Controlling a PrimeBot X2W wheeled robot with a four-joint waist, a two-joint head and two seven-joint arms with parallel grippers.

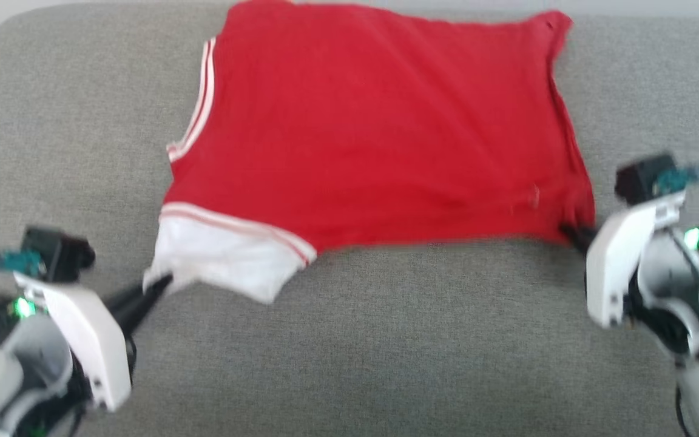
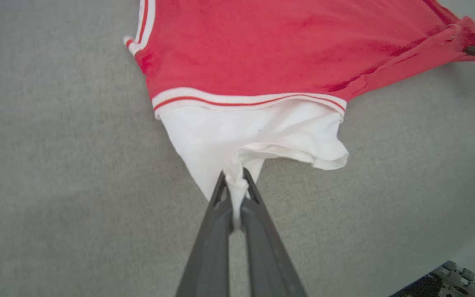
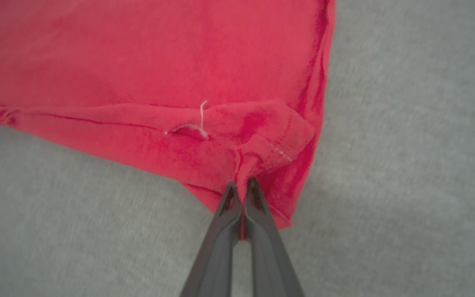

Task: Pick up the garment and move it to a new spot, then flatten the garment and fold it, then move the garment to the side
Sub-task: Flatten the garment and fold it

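Left gripper point(image 1: 164, 280) pinches garment point(image 1: 374, 133) on grey upholstery point(image 1: 386, 340).

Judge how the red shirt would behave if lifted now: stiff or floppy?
Probably floppy: the garment bunches to a thin pinch where the left tool grips its white sleeve. Likely light: the right tool holds a corner by a small tuck. Lifted, it would probably sag between the two grips.
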